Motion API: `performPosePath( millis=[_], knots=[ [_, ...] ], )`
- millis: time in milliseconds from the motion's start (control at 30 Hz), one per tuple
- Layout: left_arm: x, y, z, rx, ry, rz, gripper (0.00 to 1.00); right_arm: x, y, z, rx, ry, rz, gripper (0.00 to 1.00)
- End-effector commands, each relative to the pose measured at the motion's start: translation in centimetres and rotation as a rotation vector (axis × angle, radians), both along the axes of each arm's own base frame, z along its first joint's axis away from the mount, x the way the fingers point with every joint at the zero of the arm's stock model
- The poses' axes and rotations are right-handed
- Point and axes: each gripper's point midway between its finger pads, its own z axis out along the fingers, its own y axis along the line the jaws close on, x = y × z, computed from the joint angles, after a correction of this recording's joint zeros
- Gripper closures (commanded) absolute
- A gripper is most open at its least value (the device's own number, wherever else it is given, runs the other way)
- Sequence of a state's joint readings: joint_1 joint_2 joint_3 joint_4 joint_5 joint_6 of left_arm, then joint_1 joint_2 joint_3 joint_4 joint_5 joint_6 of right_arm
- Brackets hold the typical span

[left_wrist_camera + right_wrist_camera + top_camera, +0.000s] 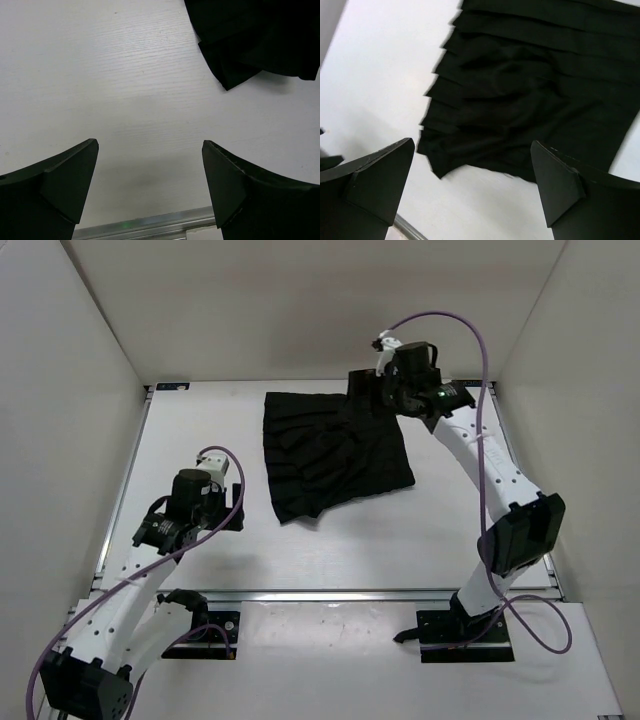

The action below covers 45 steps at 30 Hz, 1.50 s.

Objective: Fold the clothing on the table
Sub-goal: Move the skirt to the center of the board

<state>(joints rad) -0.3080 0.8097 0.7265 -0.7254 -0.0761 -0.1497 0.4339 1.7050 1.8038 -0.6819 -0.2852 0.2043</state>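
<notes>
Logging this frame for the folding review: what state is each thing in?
clothing: spread out on the table, rumpled, not gripped.
left gripper: open, empty, over bare table.
right gripper: open, empty, above the clothing.

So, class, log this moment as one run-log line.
clothing: black pleated fabric skirt lying on white rectangular table | left tool: open, empty, over bare table | right tool: open, empty, above skirt

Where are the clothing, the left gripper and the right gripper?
clothing (335,455), top external view, middle of the fabric
left gripper (149,150), left wrist view, midway between fingertips
right gripper (472,145), right wrist view, midway between fingertips
</notes>
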Motion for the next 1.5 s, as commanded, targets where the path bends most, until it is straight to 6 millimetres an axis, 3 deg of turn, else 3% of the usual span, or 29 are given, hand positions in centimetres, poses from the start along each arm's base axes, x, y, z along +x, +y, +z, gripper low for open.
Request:
performPosePath(
  millis=[0, 33, 100, 233, 333, 633, 800, 867, 967, 1000, 1033, 1067, 1100, 1133, 1167, 1233, 1300, 1333, 1400, 1433, 1467],
  knots=[
    [0.2, -0.2, 0.0, 0.005, -0.008, -0.001, 0.03, 1.8, -5.1, -1.1, -0.013, -0.008, -0.189, 0.01],
    [0.2, -0.1, 0.2, 0.003, -0.015, 0.005, 0.01, 2.0, -6.1, -2.5, -0.024, 0.019, -0.207, 0.01],
    [0.0, 0.4, 0.7, -0.006, -0.054, 0.023, 0.01, 2.6, -9.1, -7.9, -0.068, 0.140, -0.280, 0.01],
    [-0.2, -0.3, 2.2, -0.036, -0.123, -0.005, 0.01, 2.2, -12.3, -14.5, -0.136, 0.271, -0.350, 0.01],
    [-0.1, -0.2, 2.4, -0.035, -0.133, -0.005, 0.01, 2.6, -13.8, -17.6, -0.151, 0.309, -0.379, 0.01],
    [-0.1, -0.9, 1.9, -0.030, -0.109, -0.028, 0.01, 0.4, -14.0, -24.7, -0.252, 0.451, -0.368, 0.01],
    [-0.1, 0.0, 2.5, -0.036, -0.157, 0.017, 0.01, 0.1, -12.9, -25.4, -0.258, 0.453, -0.343, 0.05],
    [-0.1, -0.3, 2.7, -0.042, -0.158, 0.004, 0.02, 0.2, -12.6, -25.4, -0.251, 0.447, -0.334, 0.00],
    [-0.2, -0.5, 2.4, -0.040, -0.145, -0.007, 0.02, 0.3, -12.5, -25.8, -0.229, 0.455, -0.312, 0.02],
    [-0.1, -0.6, 2.3, -0.043, -0.143, -0.009, 0.01, 0.1, -12.2, -26.1, -0.217, 0.467, -0.301, 0.10],
    [-0.2, -0.5, 2.2, -0.033, -0.142, -0.014, 0.01, 0.0, -12.6, -26.5, -0.207, 0.480, -0.304, 0.28],
    [-0.1, -0.4, 2.5, -0.043, -0.152, -0.003, 0.01, -0.3, -12.4, -27.1, -0.186, 0.510, -0.295, 0.53],
    [0.0, -0.4, 2.4, -0.040, -0.152, -0.005, 0.01, -0.3, -11.9, -26.7, -0.171, 0.502, -0.289, 0.59],
    [0.0, -0.3, 2.4, -0.041, -0.154, 0.000, 0.01, -0.5, -12.2, -27.2, -0.173, 0.513, -0.298, 0.73],
    [0.0, -0.4, 2.5, -0.042, -0.157, -0.001, 0.01, -0.9, -12.0, -27.3, -0.179, 0.525, -0.298, 1.00],
    [-0.1, -0.5, 2.6, -0.045, -0.165, -0.006, 0.01, -1.5, -11.6, -27.3, -0.189, 0.541, -0.292, 1.00],
    [0.0, -0.3, 2.6, -0.049, -0.168, 0.002, 0.05, -3.6, -9.4, -27.8, -0.197, 0.583, -0.241, 0.99],
    [0.1, 0.1, 2.6, -0.043, -0.168, 0.016, 0.10, -3.9, -8.1, -26.8, -0.173, 0.565, -0.220, 1.00],
    [0.4, 0.6, 2.8, -0.041, -0.182, 0.044, 0.14, -7.2, -2.8, -26.2, -0.139, 0.576, -0.123, 1.00],
    [0.3, 0.9, 2.7, -0.040, -0.181, 0.056, 0.17, -7.8, -0.5, -25.2, -0.077, 0.564, -0.075, 1.00],
    [0.4, 1.1, 2.8, -0.042, -0.190, 0.071, 0.17, -10.0, 2.6, -24.8, -0.058, 0.570, 0.009, 1.00]
  ],
)
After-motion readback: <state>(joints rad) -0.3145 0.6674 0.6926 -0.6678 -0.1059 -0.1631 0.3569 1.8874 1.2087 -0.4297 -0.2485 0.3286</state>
